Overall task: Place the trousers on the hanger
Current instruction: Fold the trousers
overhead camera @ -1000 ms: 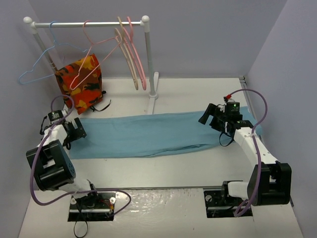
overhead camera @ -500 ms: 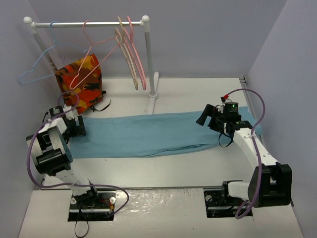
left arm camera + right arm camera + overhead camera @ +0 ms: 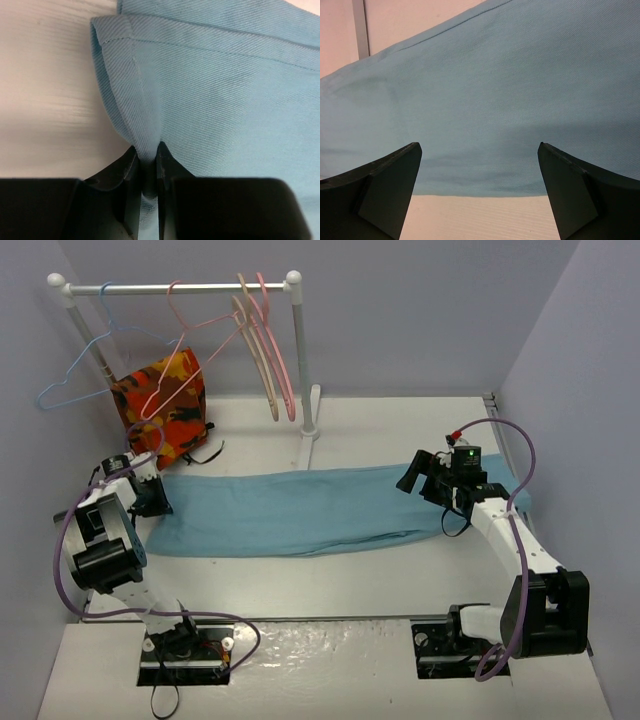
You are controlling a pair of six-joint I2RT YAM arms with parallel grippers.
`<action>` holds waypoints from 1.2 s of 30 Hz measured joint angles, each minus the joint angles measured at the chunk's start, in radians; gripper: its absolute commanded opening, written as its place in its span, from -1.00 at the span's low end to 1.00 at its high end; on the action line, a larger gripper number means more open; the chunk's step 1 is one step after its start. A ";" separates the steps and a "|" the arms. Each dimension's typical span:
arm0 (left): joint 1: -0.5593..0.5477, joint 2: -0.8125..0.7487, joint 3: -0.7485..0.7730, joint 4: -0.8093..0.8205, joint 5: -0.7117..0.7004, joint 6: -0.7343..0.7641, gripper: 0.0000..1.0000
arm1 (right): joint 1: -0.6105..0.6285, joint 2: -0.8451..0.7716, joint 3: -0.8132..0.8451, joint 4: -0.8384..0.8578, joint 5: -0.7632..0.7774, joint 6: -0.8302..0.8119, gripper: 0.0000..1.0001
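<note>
The light blue trousers (image 3: 300, 510) lie flat across the table from left to right. My left gripper (image 3: 158, 500) is at their left end. In the left wrist view it (image 3: 149, 156) is shut on a raised fold of the trousers (image 3: 225, 90) beside the stitched hem. My right gripper (image 3: 412, 475) hovers over the right end. It (image 3: 479, 146) is open, with the trousers (image 3: 495, 90) and bare table below it. The salmon-pink wire hanger (image 3: 185, 337) hangs on the rail at the back left.
A white rack (image 3: 298, 360) stands at the back, and its rail (image 3: 210, 287) also carries a blue wire hanger (image 3: 75, 370) and thicker pink and beige hangers (image 3: 270, 360). An orange, red and yellow patterned cloth (image 3: 165, 405) sits under the rail. Walls close in on both sides.
My left gripper moved onto the trousers' left end and closed, pinching up a fold of fabric. The right arm shifted slightly left and stayed open.
</note>
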 measured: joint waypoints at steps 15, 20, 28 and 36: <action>-0.009 -0.455 -0.026 -0.337 -0.165 -0.354 -1.00 | 0.000 0.012 0.047 -0.049 0.021 0.022 1.00; -0.012 -0.506 0.222 -0.514 -0.318 -0.400 -1.00 | 0.000 0.021 0.113 -0.094 0.036 0.018 1.00; 0.046 -0.461 0.580 -0.633 -0.515 -0.396 -1.00 | 0.000 0.027 0.171 -0.154 0.045 0.015 1.00; 0.041 -0.443 0.635 -0.686 -0.366 -0.434 -1.00 | 0.000 0.027 0.175 -0.175 0.048 0.012 1.00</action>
